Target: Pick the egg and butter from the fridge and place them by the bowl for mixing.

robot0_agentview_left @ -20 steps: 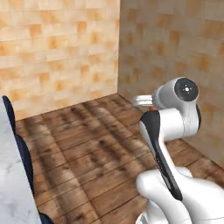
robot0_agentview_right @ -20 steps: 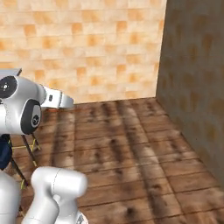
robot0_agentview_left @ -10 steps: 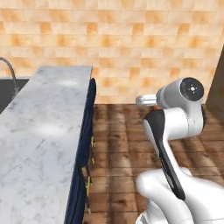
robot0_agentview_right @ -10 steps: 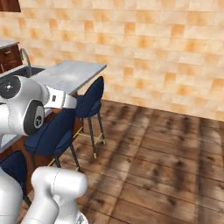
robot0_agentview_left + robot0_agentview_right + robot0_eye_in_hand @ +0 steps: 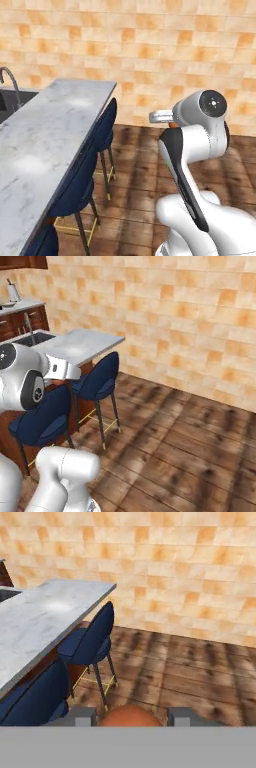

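Hand view: egg [image 5: 129, 716] sits clamped between the pincer [image 5: 131, 718] fingers — carry step, base facing the bench [image 5: 45, 619] and stools [image 5: 90, 642]. Next: find the bowl, set egg beside it.

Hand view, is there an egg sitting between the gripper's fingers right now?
Yes, the rounded orange-brown egg sits between the two dark fingertips at the bottom of the hand view, above the wooden floor.

Kitchen — sink [image 5: 11, 100], counter [image 5: 45, 140], stools [image 5: 97, 383].
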